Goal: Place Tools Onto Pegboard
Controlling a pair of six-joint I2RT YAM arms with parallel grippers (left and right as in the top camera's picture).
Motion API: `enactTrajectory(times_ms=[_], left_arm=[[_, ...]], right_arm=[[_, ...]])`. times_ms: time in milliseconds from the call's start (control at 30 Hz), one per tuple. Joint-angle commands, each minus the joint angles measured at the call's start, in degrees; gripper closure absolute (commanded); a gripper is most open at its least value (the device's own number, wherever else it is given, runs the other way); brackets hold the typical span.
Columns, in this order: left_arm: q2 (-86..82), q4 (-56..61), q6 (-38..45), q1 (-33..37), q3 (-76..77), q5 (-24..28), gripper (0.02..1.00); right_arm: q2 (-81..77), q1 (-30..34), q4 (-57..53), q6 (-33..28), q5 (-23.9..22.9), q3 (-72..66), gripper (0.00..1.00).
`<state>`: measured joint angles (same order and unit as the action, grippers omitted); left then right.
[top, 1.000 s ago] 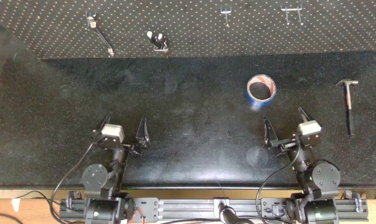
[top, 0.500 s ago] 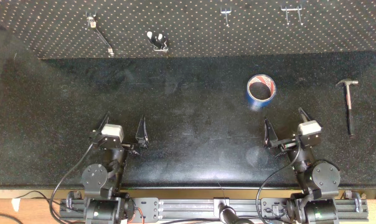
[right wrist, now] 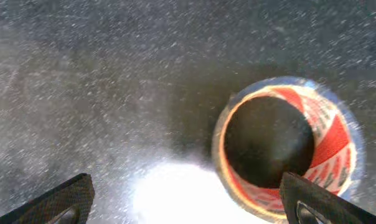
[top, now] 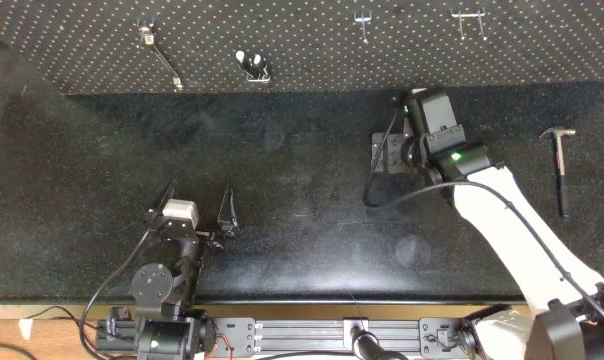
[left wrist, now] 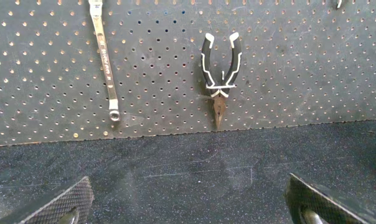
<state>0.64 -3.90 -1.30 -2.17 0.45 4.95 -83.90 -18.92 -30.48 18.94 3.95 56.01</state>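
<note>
1. The tape roll point(right wrist: 332, 144) is smeared with blur in the right wrist view, and its print cannot be made out.
2. One finger of the right gripper point(right wrist: 188, 208) overlaps part of the roll's rim.
3. From above, the right arm's wrist point(top: 437, 130) lies over the roll and hides it.
4. The wrench point(left wrist: 104, 56) hanging on the pegboard point(left wrist: 300, 74) has its upper end cut off by the left wrist view's edge.
5. A sliver of metal point(left wrist: 339, 3) at the far right of the pegboard is cut off, too little to identify.
6. From above, the pliers point(top: 252, 65) are too small for their nose to be told.
</note>
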Motion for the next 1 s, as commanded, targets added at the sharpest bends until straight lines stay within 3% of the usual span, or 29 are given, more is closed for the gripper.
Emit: enactTrajectory(times_ms=[33,133,467,567,633,667,833,933,1000], left_arm=[[-0.46,-0.44,0.74,0.28,-0.13,-0.31,0.025],[-0.46,-0.42,0.74,0.28,-0.13,-0.31,0.025],[-0.46,-0.44,0.74,0.28,-0.13,-0.31,0.025],[-0.46,-0.42,0.74,0.28,-0.13,-0.31,0.025],[-0.46,-0.42,0.74,0.28,-0.13,-0.31,0.023],[-0.46,-0.44,0.74,0.28,-0.13,-0.28,0.023],[-0.46,-0.44,0.74,0.28,-0.13,-0.31,0.025],[-0.46,-0.44,0.74,0.28,-0.13,-0.31,0.025],[-0.46,-0.42,0.74,0.28,-0.13,-0.31,0.023]], right_arm=[[-2.10,-0.42,-1.25,1.99,-7.89,1.75,0.025],[-4.17,-1.33,-1.20,1.73,-11.06,1.75,0.025],[-10.40,-3.74,2.29,0.28,-11.26,1.73,0.040],[-12.39,-3.74,2.29,0.31,-11.23,1.73,0.380],[-12.96,-3.78,2.73,0.28,-11.26,1.73,0.803],[-12.96,-3.78,3.37,0.28,-11.26,1.73,0.921],[-0.22,-6.95,12.31,0.13,-11.06,1.73,0.921],[12.20,-11.08,22.49,-6.49,-11.06,1.73,0.925],[15.30,-12.00,25.49,-6.91,-11.06,1.73,0.925]])
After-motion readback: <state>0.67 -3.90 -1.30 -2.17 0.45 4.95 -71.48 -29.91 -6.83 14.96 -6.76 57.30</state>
